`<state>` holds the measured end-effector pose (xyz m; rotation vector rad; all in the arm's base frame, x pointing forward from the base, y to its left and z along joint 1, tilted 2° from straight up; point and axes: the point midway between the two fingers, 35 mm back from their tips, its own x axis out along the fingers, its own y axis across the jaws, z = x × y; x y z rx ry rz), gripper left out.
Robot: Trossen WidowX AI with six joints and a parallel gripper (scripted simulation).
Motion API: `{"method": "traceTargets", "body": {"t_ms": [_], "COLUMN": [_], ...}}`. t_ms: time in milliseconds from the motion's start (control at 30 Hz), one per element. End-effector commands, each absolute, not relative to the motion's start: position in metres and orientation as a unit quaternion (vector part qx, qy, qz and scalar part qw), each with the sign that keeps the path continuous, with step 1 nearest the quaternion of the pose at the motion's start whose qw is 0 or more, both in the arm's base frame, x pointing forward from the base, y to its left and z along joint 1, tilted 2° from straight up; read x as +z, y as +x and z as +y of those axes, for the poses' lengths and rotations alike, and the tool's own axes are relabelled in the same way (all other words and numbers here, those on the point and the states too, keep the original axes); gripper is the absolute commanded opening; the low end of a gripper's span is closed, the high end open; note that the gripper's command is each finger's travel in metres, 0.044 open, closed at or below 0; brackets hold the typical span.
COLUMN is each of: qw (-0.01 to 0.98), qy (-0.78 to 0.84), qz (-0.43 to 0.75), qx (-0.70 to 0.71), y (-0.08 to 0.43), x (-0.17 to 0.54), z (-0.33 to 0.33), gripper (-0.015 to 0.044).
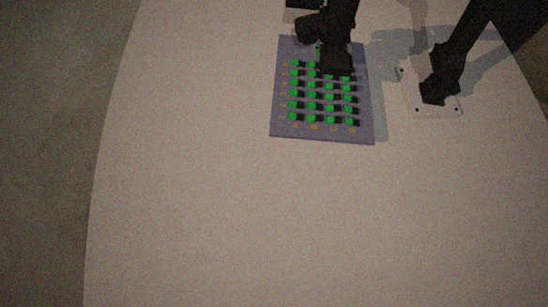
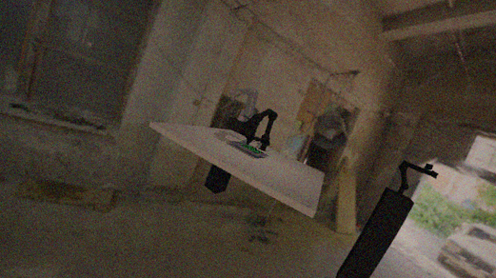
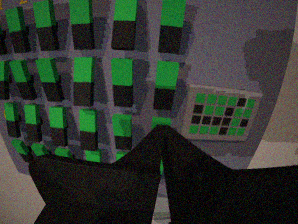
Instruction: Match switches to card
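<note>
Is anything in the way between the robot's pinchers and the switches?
Nothing visible is. The shut gripper hangs right over the near rows of switches on the panel, with only open air between them.
</note>
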<state>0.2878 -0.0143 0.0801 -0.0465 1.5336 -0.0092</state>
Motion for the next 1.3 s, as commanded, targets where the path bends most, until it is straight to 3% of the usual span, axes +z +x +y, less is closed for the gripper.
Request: {"method": "traceTargets", "body": {"t_ms": [0, 1267], "qw": [0.719, 0.719], "qy": [-0.022, -0.022], "qz": [0.695, 0.695], "qx": [-0.001, -0.001], "y": [0.2869, 0.2872], "x": [0.0781, 0.0731], "z": [-0.0140, -0.0141], "gripper": [0.0000, 0.0000]}}
